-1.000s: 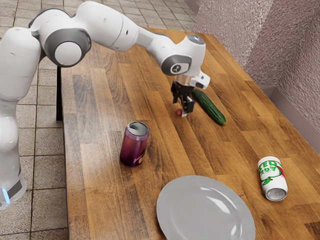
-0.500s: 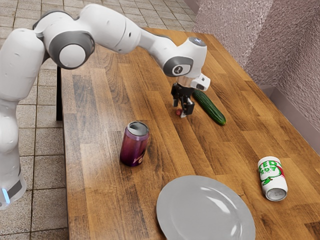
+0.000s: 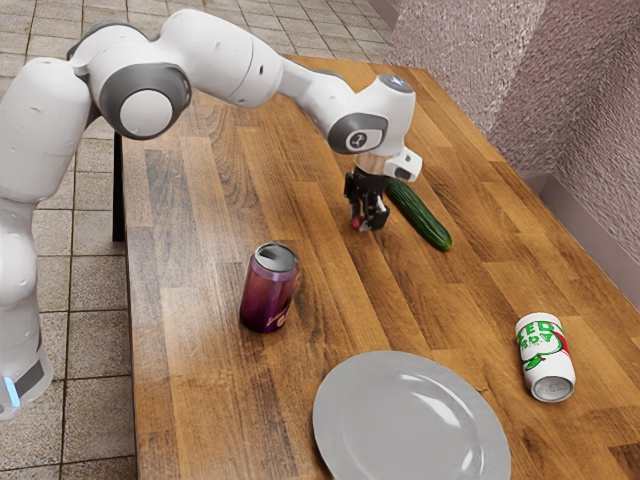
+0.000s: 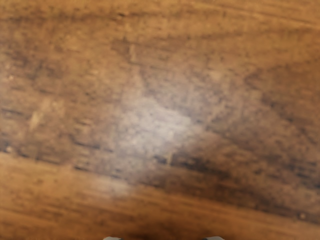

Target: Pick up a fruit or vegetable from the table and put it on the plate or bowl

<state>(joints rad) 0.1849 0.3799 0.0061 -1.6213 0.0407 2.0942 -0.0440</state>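
Hardly anything has shifted in the last second. The cans, the plate and the cucumber lie as they did. The gripper has only edged over the spot where a small red fruit lay at its tip, and that fruit still shows at the black hand's fingertips.

The long brown butcher-block wooden table carries everything. The white seven-joint arm reaches across it from the exterior view's left, with its wrist bent so the hand points straight down. I judge that this suits a pinch from above on something small. The round grey plate sits bare at the near edge, well apart from the hand, and it is the goal.

The dark green cucumber lies flat and slanted, just beside the hand on the exterior view's right, and is not held. The purple metal drink can stands upright between the hand and the plate, a little toward the exterior view's left. A carry to the plate would do well to rise before crossing. The white can with green and red print lies on its side near the plate, where it could roll if knocked.

The black two-finger gripper hangs low. The wrist view has wood grain close beneath it. I cannot tell whether it is spread or clamped on the red fruit.
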